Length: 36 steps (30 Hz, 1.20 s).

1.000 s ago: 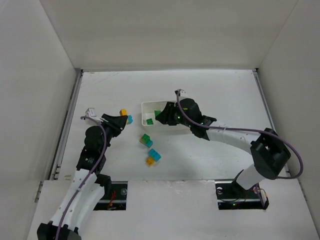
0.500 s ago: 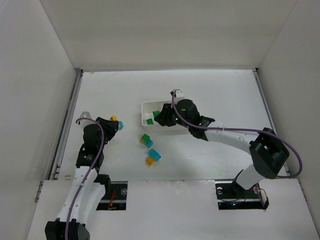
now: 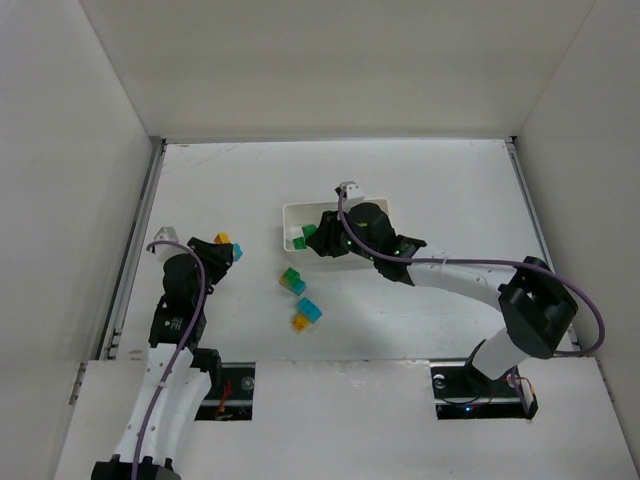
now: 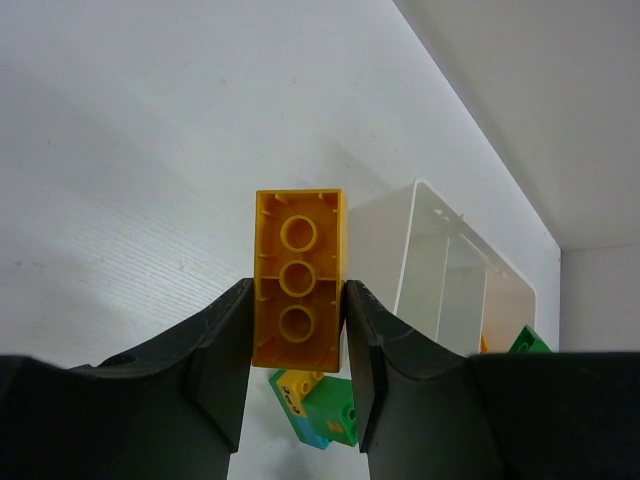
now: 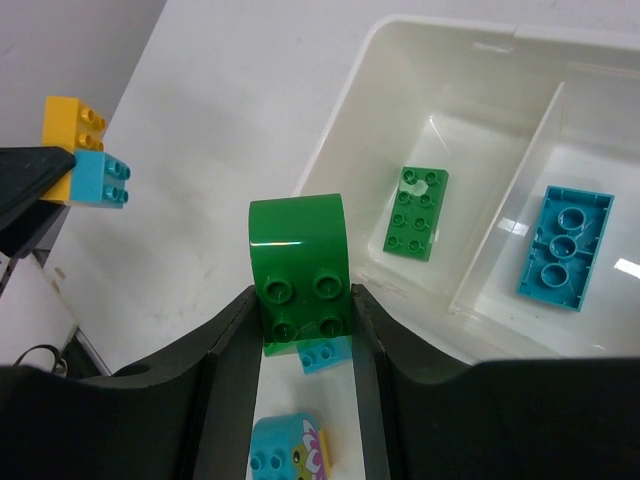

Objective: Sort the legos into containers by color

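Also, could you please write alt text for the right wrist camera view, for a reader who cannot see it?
The right pincer grips a rounded green brick near the white tray, which holds a flat green brick in one compartment and a cyan brick in the next. At far left is a yellow-and-cyan stack.

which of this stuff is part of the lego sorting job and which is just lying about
In the job: white plastic divided tray; flat green brick and cyan brick in it; curved green brick in right gripper; yellow-cyan stack in left gripper; green-cyan stack and cyan-orange stack on the table.
Just about: purple arm cables; white side walls.
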Tool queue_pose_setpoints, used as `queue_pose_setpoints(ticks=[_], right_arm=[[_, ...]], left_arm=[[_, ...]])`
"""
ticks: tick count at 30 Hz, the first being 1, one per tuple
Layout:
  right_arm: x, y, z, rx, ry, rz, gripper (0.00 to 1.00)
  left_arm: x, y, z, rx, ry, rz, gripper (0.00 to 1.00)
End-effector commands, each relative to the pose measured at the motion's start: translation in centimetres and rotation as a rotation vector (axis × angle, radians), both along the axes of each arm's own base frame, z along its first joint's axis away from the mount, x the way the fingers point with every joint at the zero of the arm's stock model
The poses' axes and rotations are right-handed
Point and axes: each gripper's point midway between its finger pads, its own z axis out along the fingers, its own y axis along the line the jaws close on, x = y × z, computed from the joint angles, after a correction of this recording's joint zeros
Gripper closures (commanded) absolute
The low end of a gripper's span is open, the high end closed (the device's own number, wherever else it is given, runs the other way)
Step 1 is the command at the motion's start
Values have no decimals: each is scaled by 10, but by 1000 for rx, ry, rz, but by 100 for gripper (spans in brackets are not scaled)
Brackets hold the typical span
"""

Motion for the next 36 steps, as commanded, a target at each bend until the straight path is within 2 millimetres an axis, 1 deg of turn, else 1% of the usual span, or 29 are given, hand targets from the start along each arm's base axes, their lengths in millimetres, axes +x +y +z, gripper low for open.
queue_pose_setpoints(ticks=[1, 5, 10, 14, 20, 24, 27, 30, 33, 36], right_arm=[[10, 9, 38, 63, -95, -12, 70], [12, 11, 32, 42, -86, -13, 70], [19, 11, 28, 3, -91, -26, 70], [28, 15, 23, -23, -87, -28, 70], [41, 26, 8, -73, -70, -28, 69], [55, 23, -4, -109, -67, -75, 67], [63, 22, -7, -115, -69, -96, 57], [68, 20, -3, -108, -77, -112, 43], [63, 16, 12, -67, -86, -98, 32], [47, 2, 30, -9, -89, -88, 30]], left_arm=[[2, 1, 26, -1, -71, 9, 81], [3, -4, 29, -21, -94, -1, 81], [5, -15, 37, -48, -124, -33, 81], [6, -32, 44, -70, -141, -94, 80], [8, -55, 41, -116, -132, -178, 80], [10, -67, 42, -160, -141, -228, 80], [10, -78, 46, -203, -165, -281, 80], [10, -86, 46, -252, -174, -317, 80], [10, -93, 47, -289, -180, -342, 80], [9, -101, 53, -323, -198, -380, 80]])
